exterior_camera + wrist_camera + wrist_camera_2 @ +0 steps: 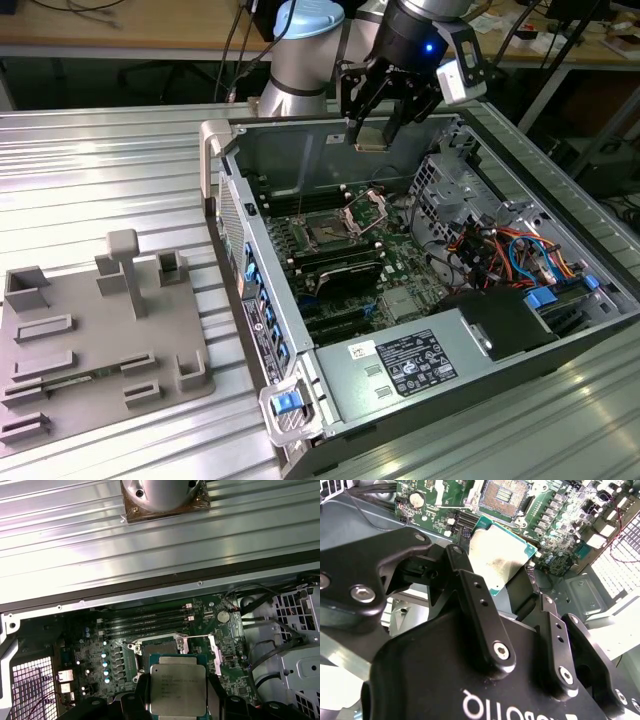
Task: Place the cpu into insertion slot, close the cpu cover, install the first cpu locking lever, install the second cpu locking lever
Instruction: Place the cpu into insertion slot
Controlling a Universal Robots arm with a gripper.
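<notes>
1. An open computer case (pixel 300 150) lies on the ribbed metal table (pixel 100 170);
2. a grey moulded fixture tray (pixel 100 340) sits apart, toward the exterior view's left;
3. inside the case, a power supply (pixel 410 365) sits near orange and blue cables (pixel 500 245).

My arm (pixel 298 55) comes in from the far edge of the exterior view, a silver-grey joint with a pale blue cap. In front of it sits my black wrist (pixel 418 35), where a small blue light glows. From there my gripper (pixel 372 132) hangs downward. In both wrist views my two black fingers (pixel 480 610) press on opposite edges of the cpu (pixel 176 687), which I hold flat and level between them.
</notes>
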